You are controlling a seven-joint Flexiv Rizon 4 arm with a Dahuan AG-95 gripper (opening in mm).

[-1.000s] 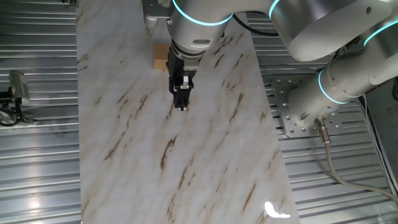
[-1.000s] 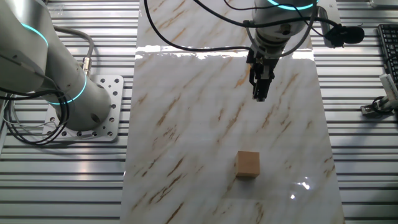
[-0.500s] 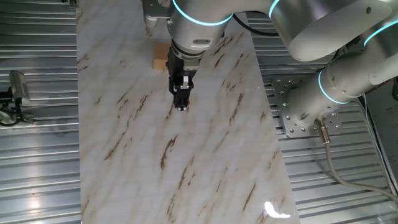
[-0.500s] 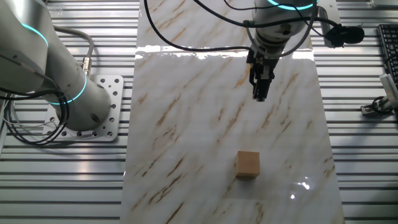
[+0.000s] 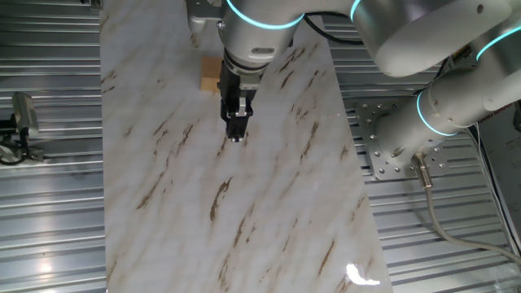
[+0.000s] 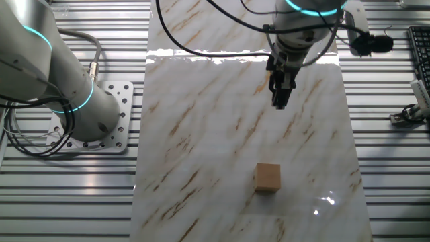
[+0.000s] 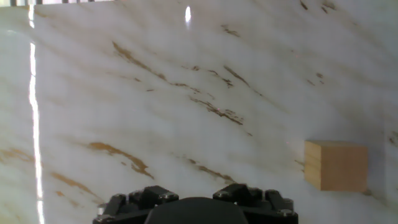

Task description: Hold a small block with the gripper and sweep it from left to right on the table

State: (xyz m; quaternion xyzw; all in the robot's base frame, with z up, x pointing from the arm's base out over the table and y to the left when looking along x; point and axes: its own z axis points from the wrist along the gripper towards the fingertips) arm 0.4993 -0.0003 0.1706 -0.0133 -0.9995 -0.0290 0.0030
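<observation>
The small block (image 6: 267,178), a light tan wooden cube, lies alone on the white marble table (image 6: 201,134). In one fixed view it (image 5: 210,75) is partly hidden behind the wrist. In the hand view it (image 7: 336,165) lies at the right, on the table (image 7: 124,93). The gripper (image 5: 236,138) points down at the table (image 5: 269,212) with its black fingers together and nothing between them. It (image 6: 278,105) hovers well away from the block, not touching it. The hand view shows the gripper's two black fingers, spread apart at the bottom edge.
The grey arm's base stands beside the table on a bolted plate (image 6: 101,144). Corrugated metal flooring (image 5: 49,212) surrounds the slab. A small metal clamp (image 5: 20,122) lies on the flooring, and a keyboard edge (image 6: 420,47) shows at the side.
The wrist has shifted very slightly; the fingers stay together. The block has not moved.
</observation>
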